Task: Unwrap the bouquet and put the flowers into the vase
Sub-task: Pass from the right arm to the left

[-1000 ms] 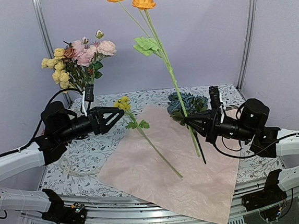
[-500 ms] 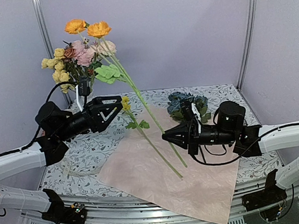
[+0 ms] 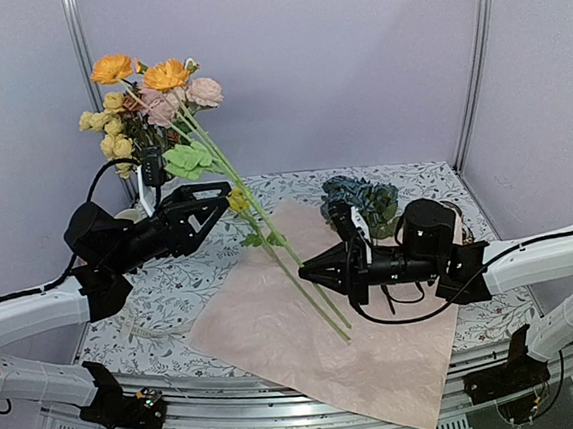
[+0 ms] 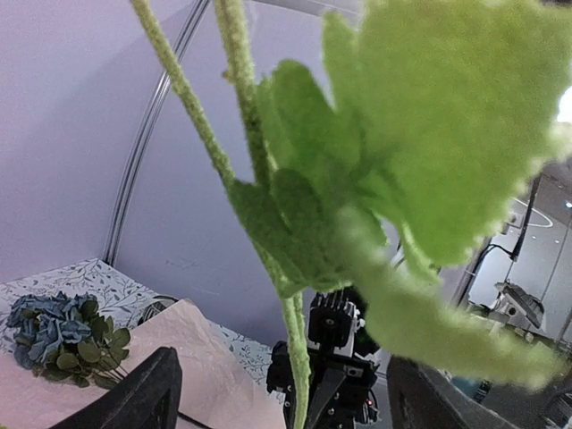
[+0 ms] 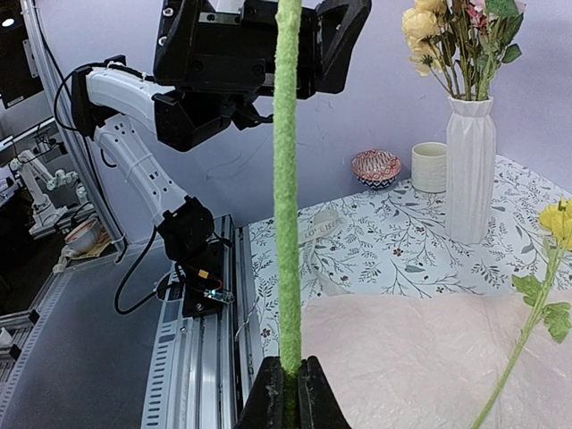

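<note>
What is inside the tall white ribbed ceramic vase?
Yellow and pink artificial roses on green stems stand in the tall white ribbed vase; its opaque wall hides their lower stems.

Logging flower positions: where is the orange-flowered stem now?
Top view, left of centre: the orange-flowered stem slants up-left from the right gripper, shut on its lower part, past the open left gripper, its blooms beside the flowers in the vase.
</note>
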